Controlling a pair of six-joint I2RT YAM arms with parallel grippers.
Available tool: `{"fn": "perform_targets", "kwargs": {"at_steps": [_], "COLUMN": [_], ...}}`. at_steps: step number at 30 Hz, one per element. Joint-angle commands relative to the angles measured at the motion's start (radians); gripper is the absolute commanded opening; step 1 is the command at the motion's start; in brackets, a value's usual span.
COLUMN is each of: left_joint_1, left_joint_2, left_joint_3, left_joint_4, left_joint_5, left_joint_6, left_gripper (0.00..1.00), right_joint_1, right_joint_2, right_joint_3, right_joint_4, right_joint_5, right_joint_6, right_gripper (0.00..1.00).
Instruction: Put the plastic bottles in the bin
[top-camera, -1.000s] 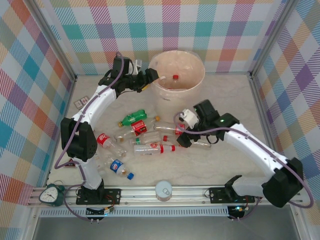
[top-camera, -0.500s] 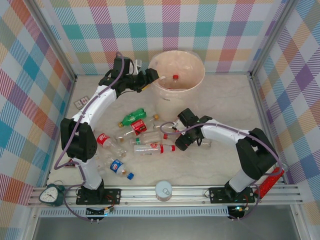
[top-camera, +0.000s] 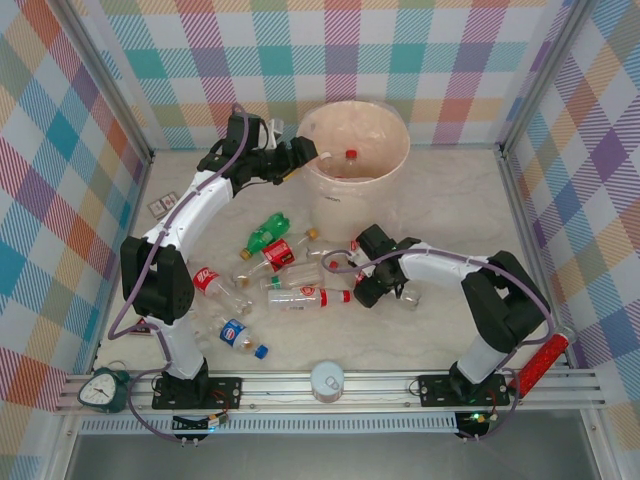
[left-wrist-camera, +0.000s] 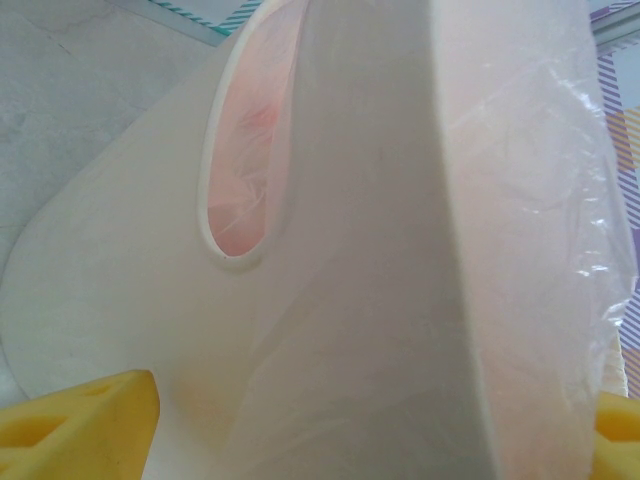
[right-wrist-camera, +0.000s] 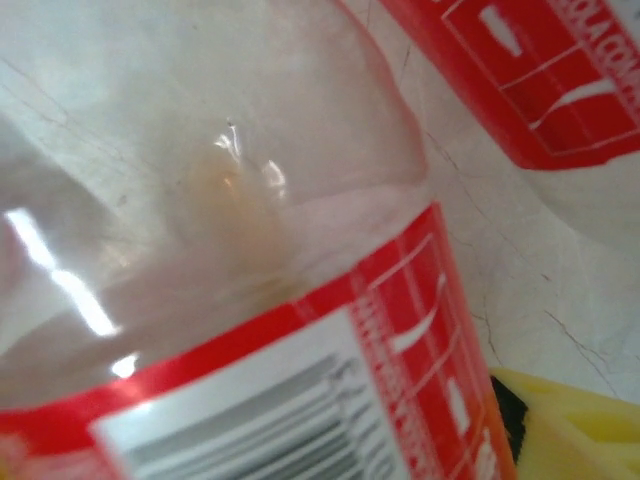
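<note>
From overhead, my right pincer (top-camera: 364, 289) hides the red-labelled bottle (right-wrist-camera: 300, 380) beneath it, among the plastic bottles (top-camera: 295, 296) mid-worktop. Its wrist view is blurred, so I can't tell its grip. My left pincer (top-camera: 300, 153) straddles the rim of the bin (top-camera: 402, 160) at the far edge. It's open, not pinching.

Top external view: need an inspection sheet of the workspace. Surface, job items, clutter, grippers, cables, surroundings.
Surface: pale, veined table.
Job's things: bin at the back, one red-capped bottle inside; red-label bottles, green bottle and blue-label bottle lie left of centre.
Clutter: white-lidded jar and alarm clock at the near edge.
Grippers: left gripper at the bin's rim, fingers either side of its wall, open, not clamping; right gripper down on a red-label bottle, grip unclear.
Cables: left cable and right cable run along the arms, no snag seen.
Surroundings: plaid walls, metal rail in front.
</note>
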Motion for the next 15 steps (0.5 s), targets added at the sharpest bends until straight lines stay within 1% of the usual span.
{"fn": "perform_targets", "kwargs": {"at_steps": [1, 5, 10, 12, 15], "left_joint_1": [-0.009, -0.008, -0.009, -0.008, -0.008], "left_joint_2": [0.024, 0.029, 0.033, 0.033, 0.030], "left_joint_3": [-0.008, -0.008, -0.005, -0.009, -0.013], "left_joint_4": [-0.097, -0.095, -0.103, -0.099, -0.097], "left_joint_5": [-0.033, -0.034, -0.032, -0.033, -0.033], "left_joint_6": [0.043, 0.045, 0.050, 0.049, 0.050], "left_gripper": [0.83, 0.83, 0.83, 0.83, 0.83], "right_joint_1": [0.010, 0.009, 0.009, 0.009, 0.011], "right_joint_2": [-0.079, -0.165, -0.283, -0.337, -0.426], "right_joint_3": [0.006, 0.009, 0.017, 0.021, 0.035], "right_joint_4": [-0.040, -0.084, -0.183, -0.217, -0.236], "right_joint_5": [0.003, -0.008, -0.018, -0.047, -0.133], "right_joint_6": [0.022, 0.024, 0.034, 0.038, 0.052], "right_gripper": [0.76, 0.70, 0.65, 0.64, 0.62]}}
